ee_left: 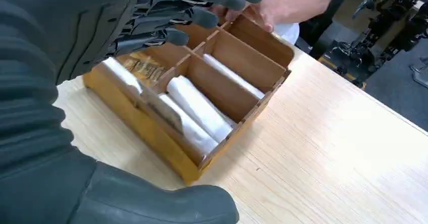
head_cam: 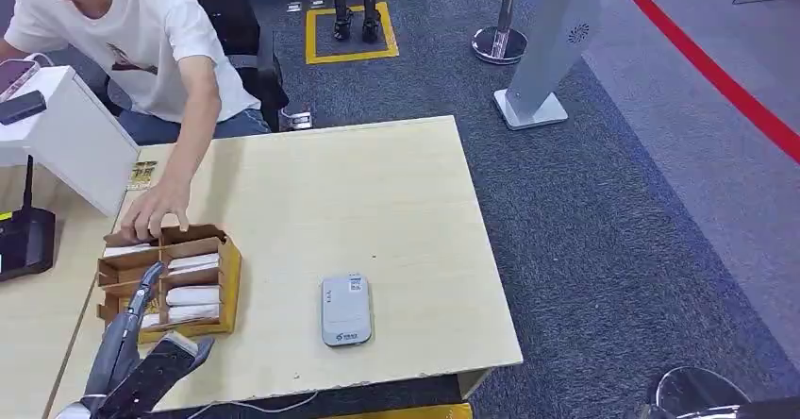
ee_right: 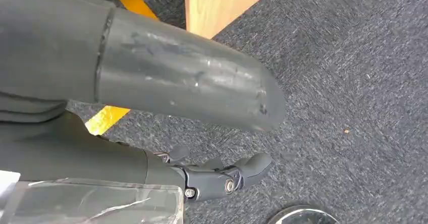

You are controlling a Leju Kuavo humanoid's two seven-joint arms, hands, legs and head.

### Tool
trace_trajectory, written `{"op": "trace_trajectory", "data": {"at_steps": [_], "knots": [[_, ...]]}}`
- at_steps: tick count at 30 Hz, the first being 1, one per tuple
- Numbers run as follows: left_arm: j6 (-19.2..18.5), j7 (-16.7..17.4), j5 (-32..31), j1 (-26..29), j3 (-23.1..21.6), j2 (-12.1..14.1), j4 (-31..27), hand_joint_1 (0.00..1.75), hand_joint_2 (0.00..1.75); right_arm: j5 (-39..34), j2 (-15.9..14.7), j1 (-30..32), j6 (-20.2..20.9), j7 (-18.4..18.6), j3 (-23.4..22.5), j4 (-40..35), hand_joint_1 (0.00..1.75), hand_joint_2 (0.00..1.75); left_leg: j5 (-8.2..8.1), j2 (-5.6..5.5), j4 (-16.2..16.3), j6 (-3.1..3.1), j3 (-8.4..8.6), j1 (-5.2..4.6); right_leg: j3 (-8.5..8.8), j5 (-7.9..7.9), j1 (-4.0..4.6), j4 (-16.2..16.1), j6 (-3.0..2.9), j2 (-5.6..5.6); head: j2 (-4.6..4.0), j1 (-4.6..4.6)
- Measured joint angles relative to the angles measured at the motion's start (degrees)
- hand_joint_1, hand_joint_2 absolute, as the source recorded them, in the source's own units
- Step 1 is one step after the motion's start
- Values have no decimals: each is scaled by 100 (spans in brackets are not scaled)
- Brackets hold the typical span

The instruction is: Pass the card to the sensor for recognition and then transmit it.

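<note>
A wooden card box (head_cam: 229, 277) with several compartments stands near the table's left front. White cards (head_cam: 193, 295) lie in its slots, and the left wrist view shows these cards (ee_left: 194, 108) close up inside the box (ee_left: 252, 47). My left hand (head_cam: 141, 343) hovers just in front of and over the box with fingers (ee_left: 166, 12) spread, holding nothing. The grey card sensor (head_cam: 346, 309) lies flat on the table to the right of the box. My right hand (ee_right: 166, 82) hangs beside the table over the carpet, empty, with its fingers (ee_right: 227, 176) loosely bent.
A person sits behind the table with a hand (head_cam: 154, 213) on the box's far end, also seen as a person's hand (ee_left: 262, 7). A white box (head_cam: 71, 141) and a black device (head_cam: 21, 244) stand at the far left. A round metal base (head_cam: 696, 393) sits on the carpet at right.
</note>
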Motion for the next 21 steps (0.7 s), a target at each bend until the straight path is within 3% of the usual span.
{"op": "trace_trajectory", "data": {"at_steps": [10,21], "knots": [[-46,63,-55,-19,0,64,2,0,175,55,0,13,0,-2,-7,-31,0,0,0,0,0,0,0,0,0,0,0,0,0,0,-2,2],[-584,619,-291,-64,241,831,2,0,175,160,0,12,2,0,-52,-33,0,0,0,0,-1,0,0,2,0,0,1,1,0,0,0,0]]}}
